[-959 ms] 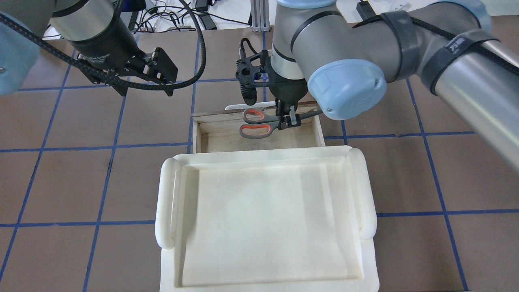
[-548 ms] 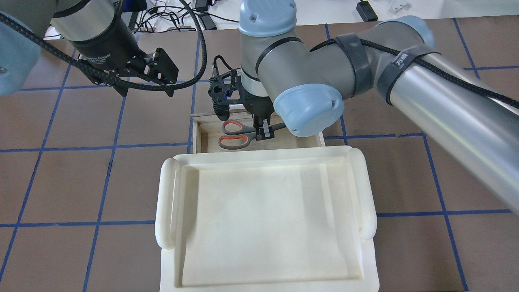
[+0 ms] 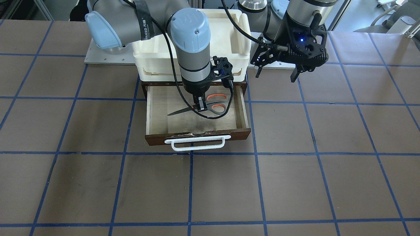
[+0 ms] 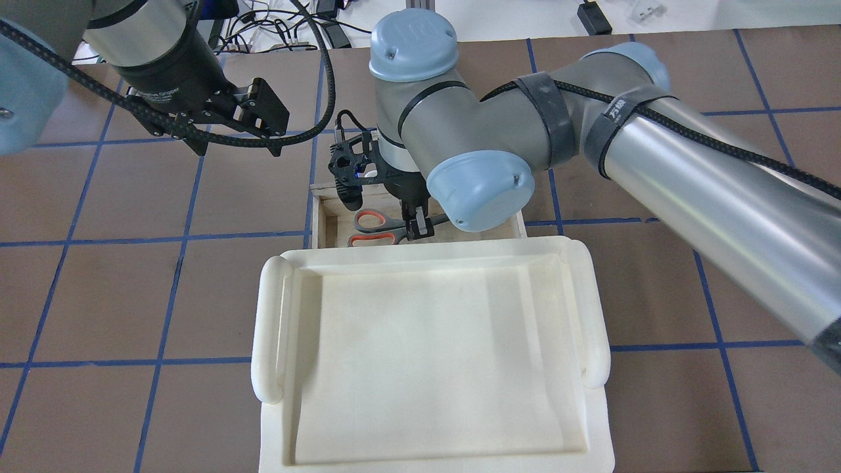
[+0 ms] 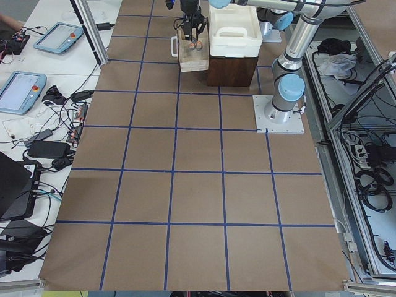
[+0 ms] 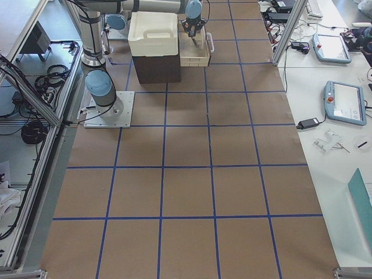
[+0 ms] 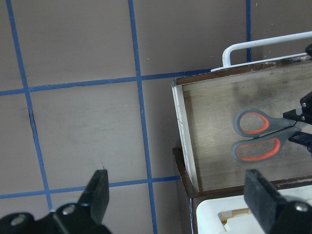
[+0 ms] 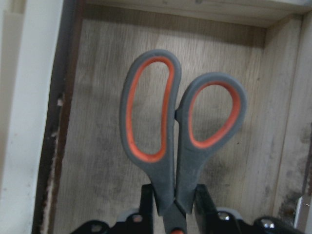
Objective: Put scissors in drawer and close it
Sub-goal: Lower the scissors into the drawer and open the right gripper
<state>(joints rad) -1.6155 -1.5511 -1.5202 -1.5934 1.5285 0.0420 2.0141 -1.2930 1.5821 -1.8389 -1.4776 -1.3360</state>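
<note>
right now the step in hand is the placing: the right gripper [image 3: 200, 107] reaches down inside the open drawer [image 3: 243, 111], its two fingers clamped on the scissors [image 3: 215, 105] at the shanks just behind the pivot. the grey, orange-lined loops stick out toward the robot's left, and the slim blades point toward its right. the scissors lie roughly level, low over the pale plywood floor and about midway between the side walls, nearer the robot's end than the front panel. whether they touch the floor, i cannot tell; the right wrist view shows a soft shadow under the loops, so i judge them a hair above it.

the left gripper [image 3: 275, 74] hangs over bare table on the drawer's left side, well apart from it, jaws spread wide and holding nothing.

next, as i read it, the right fingers need to part and lift straight up, clear of the drawer walls and of the cream tray [image 4: 594, 309] that sits above the cabinet. the drawer is pulled fully out, its white bar handle [image 3: 197, 141] on the far side from the robot, so closing calls for a push on that front toward the robot.
</note>
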